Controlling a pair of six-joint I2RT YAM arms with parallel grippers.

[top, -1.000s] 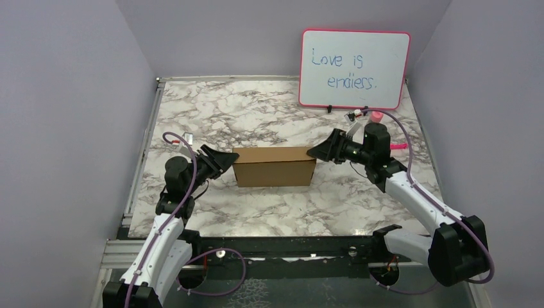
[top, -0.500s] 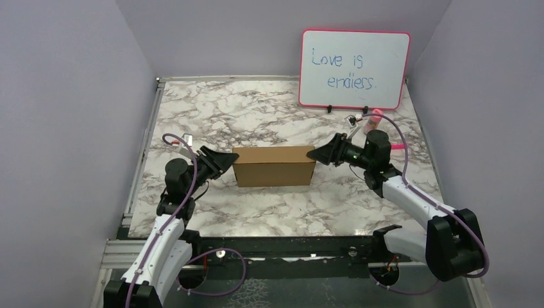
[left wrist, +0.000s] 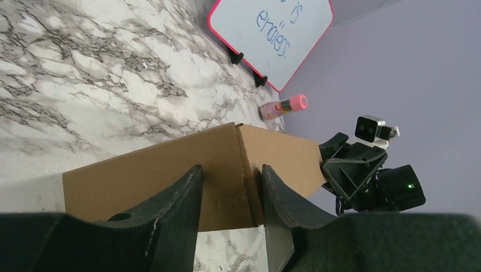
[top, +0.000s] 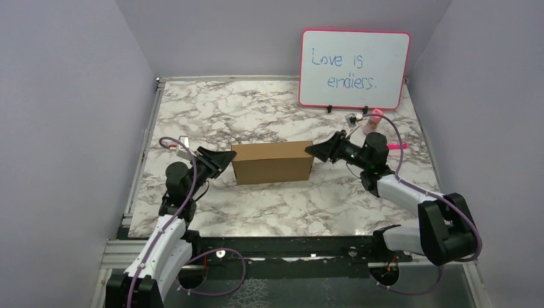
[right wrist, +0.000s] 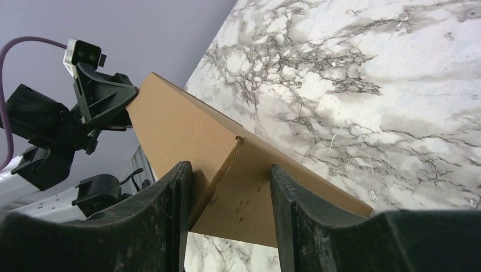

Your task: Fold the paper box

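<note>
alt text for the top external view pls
A brown paper box is held above a marble table, the left gripper at its left end and the right gripper at its right end. A pink-framed whiteboard reading "Love is endless." stands behind.

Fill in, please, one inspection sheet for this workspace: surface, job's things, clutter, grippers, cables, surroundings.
Surface: marble-patterned table, flat.
Job's things: paper box, folded up into a closed block, held above mid-table between the arms.
Clutter: whiteboard with blue writing standing at the far right; pink-capped tube in front of it.
Grippers: left gripper and right gripper both closed on opposite ends of the box; each wrist view shows a box corner between the fingers.
Cables: purple cable loops along each arm; none on the box.
Surroundings: plain lavender walls on three sides.
</note>
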